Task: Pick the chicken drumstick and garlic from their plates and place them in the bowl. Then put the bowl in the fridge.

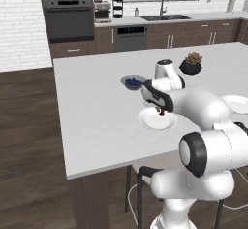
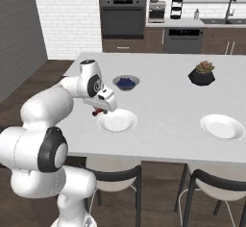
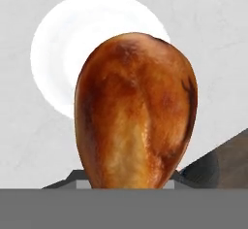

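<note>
The hand (image 2: 100, 110) pointed down, clamped on the chicken drumstick (image 3: 136, 111), which hung in the air just above a white plate (image 2: 117, 121) on the table (image 1: 97, 111). The white arm bent low over the table's near edge. A bowl of blue berries (image 2: 126, 82) sat just behind the plate.

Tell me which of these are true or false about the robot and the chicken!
1. The gripper holds the chicken drumstick. True.
2. The drumstick lies flat on the near plate. False: it is lifted above the plate.
3. The bowl with blue berries sits on the counter. True.
4. The far plate has garlic on it. False: it looks bare.
5. The black succulent planter has tipped over. False: it stands upright.
</note>
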